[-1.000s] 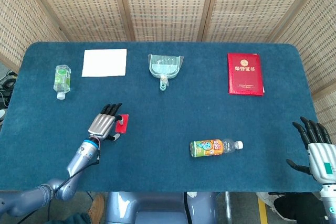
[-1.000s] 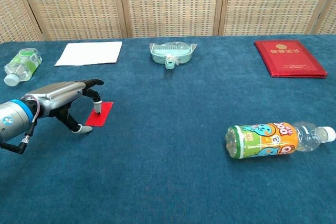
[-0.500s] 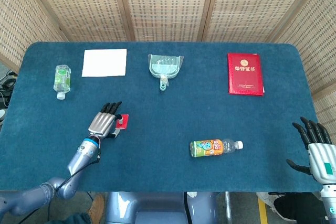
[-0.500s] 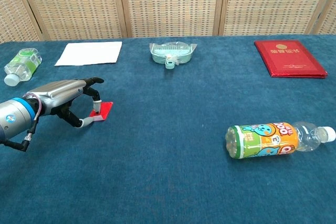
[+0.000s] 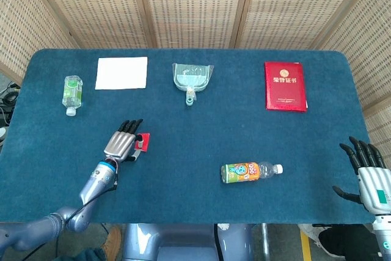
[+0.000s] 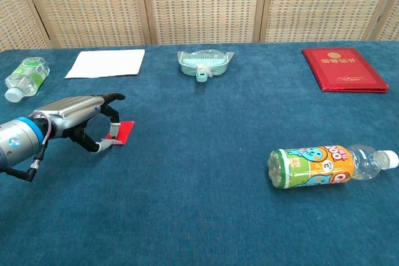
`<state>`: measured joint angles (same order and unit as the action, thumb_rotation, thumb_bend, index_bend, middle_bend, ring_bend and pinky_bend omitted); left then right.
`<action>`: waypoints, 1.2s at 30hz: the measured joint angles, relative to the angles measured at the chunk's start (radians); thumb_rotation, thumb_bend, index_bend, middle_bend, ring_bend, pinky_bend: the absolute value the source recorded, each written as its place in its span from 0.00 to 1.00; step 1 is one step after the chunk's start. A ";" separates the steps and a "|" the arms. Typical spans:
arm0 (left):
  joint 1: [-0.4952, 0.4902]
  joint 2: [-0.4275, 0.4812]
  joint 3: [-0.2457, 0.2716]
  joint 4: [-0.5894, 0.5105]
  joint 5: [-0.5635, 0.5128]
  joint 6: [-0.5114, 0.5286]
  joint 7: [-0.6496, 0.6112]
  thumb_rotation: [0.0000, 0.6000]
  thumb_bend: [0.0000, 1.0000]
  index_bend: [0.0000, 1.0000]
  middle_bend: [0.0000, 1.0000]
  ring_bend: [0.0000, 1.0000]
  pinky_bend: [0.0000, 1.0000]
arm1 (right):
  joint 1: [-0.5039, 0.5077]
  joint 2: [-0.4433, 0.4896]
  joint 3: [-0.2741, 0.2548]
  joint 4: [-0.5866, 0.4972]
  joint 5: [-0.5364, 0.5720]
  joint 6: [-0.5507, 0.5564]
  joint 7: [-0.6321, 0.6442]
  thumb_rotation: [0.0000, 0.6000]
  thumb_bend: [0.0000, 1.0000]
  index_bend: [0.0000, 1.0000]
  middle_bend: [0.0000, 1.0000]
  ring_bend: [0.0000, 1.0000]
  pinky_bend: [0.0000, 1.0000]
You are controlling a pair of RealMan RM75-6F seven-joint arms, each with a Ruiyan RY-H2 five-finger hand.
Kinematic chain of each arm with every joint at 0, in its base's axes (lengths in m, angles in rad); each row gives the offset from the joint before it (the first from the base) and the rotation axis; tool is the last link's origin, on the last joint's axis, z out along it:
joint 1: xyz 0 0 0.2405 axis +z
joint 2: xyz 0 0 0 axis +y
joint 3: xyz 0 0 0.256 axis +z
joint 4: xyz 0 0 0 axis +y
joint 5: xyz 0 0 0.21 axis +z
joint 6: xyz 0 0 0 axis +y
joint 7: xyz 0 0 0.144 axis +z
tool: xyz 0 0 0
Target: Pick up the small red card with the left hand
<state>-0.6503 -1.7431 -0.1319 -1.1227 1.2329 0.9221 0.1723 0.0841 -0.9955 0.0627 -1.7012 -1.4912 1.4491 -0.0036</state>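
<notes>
The small red card point(image 5: 145, 142) point(image 6: 124, 131) is at the left-middle of the blue table point(image 5: 201, 126), tilted with its near edge raised off the cloth. My left hand point(image 5: 122, 143) point(image 6: 75, 119) reaches in from the left and pinches that near edge, thumb below and fingers on top. Most of the card shows past the fingertips in the chest view. Low at the right edge of the head view, my right hand point(image 5: 366, 172) is held above the table's front right corner with its fingers spread and holds nothing.
A small clear bottle point(image 5: 72, 93) and a white sheet point(image 5: 121, 73) lie at the back left. A pale green dustpan point(image 5: 192, 79) is at the back middle and a red booklet point(image 5: 285, 85) at the back right. A drink bottle point(image 5: 249, 172) lies on its side front right.
The left thumb has come in under the card's near edge and closed against the fingers. The card has tipped up from lying flat. The right hand has not moved.
</notes>
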 measured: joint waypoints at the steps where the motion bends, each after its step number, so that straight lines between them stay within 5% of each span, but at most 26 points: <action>1: 0.000 0.000 0.000 0.001 0.000 0.000 0.002 1.00 0.44 0.56 0.00 0.00 0.00 | 0.000 0.000 0.000 0.000 0.000 0.000 0.000 1.00 0.00 0.11 0.00 0.00 0.00; 20: -0.018 -0.005 -0.028 -0.006 -0.041 -0.014 0.051 1.00 0.41 0.65 0.00 0.00 0.00 | 0.000 0.003 -0.001 -0.002 -0.004 0.002 0.003 1.00 0.00 0.13 0.00 0.00 0.00; 26: -0.061 0.001 -0.076 0.039 -0.049 -0.034 0.031 1.00 0.41 0.65 0.00 0.00 0.00 | -0.003 0.001 0.001 -0.004 -0.006 0.012 -0.004 1.00 0.00 0.13 0.00 0.00 0.00; 36: -0.189 -0.011 -0.246 0.194 -0.056 -0.008 -0.131 1.00 0.40 0.66 0.00 0.00 0.00 | 0.007 -0.009 0.016 0.020 0.013 0.005 0.011 1.00 0.00 0.14 0.00 0.00 0.00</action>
<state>-0.8391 -1.7537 -0.3775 -0.9290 1.1766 0.9137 0.0418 0.0910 -1.0048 0.0788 -1.6811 -1.4781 1.4537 0.0074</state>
